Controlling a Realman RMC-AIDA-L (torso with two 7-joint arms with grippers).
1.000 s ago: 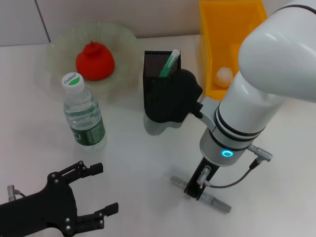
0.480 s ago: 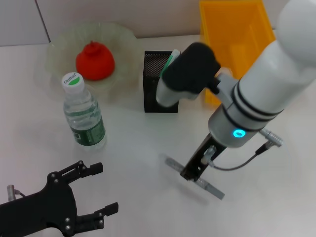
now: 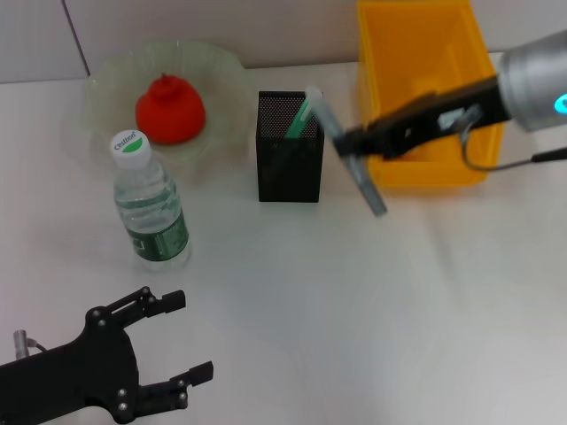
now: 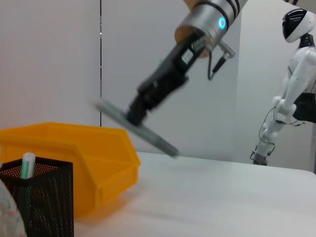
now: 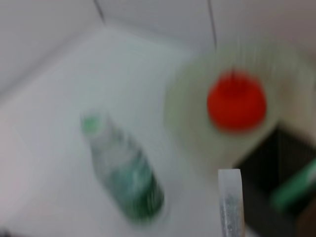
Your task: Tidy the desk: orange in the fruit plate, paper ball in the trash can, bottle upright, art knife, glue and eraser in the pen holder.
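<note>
Head view: the right claw (image 3: 354, 142), which a second ago stood low over the worktop (image 3: 354, 301) in front of the pen holder (image 3: 290, 159), has swung up and now hangs just beside the holder's rim, in front of the yellow trash can (image 3: 416, 53). It pinches the grey art knife (image 3: 348, 150) at mid-length; the knife tilts, its upper end beside the white-capped glue (image 3: 301, 115) that stands in the holder. The arm slopes down from the right edge. Beyond the holder from that claw, the orange (image 3: 170, 108) sits in the fruit plate (image 3: 115, 71), and the bottle (image 3: 149, 204) stands upright nearer the robot. The worktop below the claw lies bare. The left claw (image 3: 182, 341) is parked at the near-left corner, fingers spread, unchanged.

Left wrist view: the right claw (image 4: 136, 112) hangs above the trash can (image 4: 74, 153), arm sloping down from above, the knife (image 4: 136, 127) clamped crosswise and clear of the worktop (image 4: 222, 197). The pen holder (image 4: 37, 197) with the glue (image 4: 27, 165) stands lower, toward the camera.

Right wrist view: blurred. The knife's end (image 5: 230, 202) juts in the foreground; beyond it are the bottle (image 5: 126, 173), the orange (image 5: 237, 101) in its plate (image 5: 187, 98), and the holder (image 5: 276, 173).
</note>
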